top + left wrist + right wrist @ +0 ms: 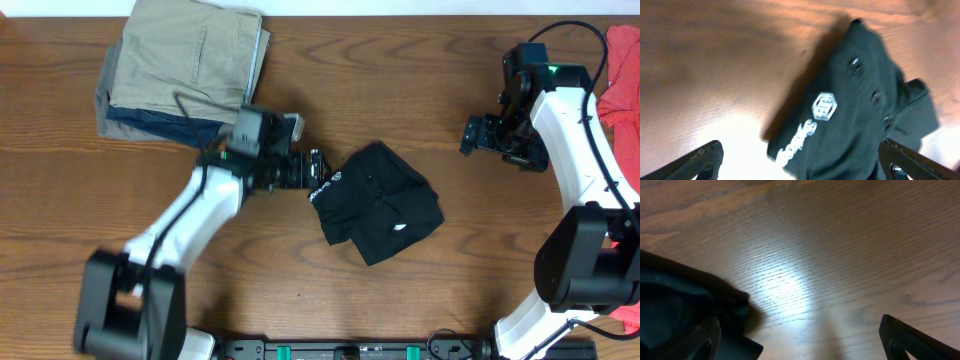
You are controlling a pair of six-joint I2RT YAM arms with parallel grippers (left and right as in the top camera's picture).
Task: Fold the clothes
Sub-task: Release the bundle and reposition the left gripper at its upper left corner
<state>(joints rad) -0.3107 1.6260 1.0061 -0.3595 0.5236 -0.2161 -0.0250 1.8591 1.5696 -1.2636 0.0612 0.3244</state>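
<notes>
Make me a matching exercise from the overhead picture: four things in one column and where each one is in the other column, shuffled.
Things:
1. black shirt
2. khaki garment
3. red garment
4. left gripper

Places:
A. far right edge
B. at the shirt's left edge, open
C. middle of the table
D. top left corner

Pairs: 1-C, 2-D, 3-A, 4-B

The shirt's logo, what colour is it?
White. The logo stands out on the black shirt; the left wrist view shows it best.
</notes>
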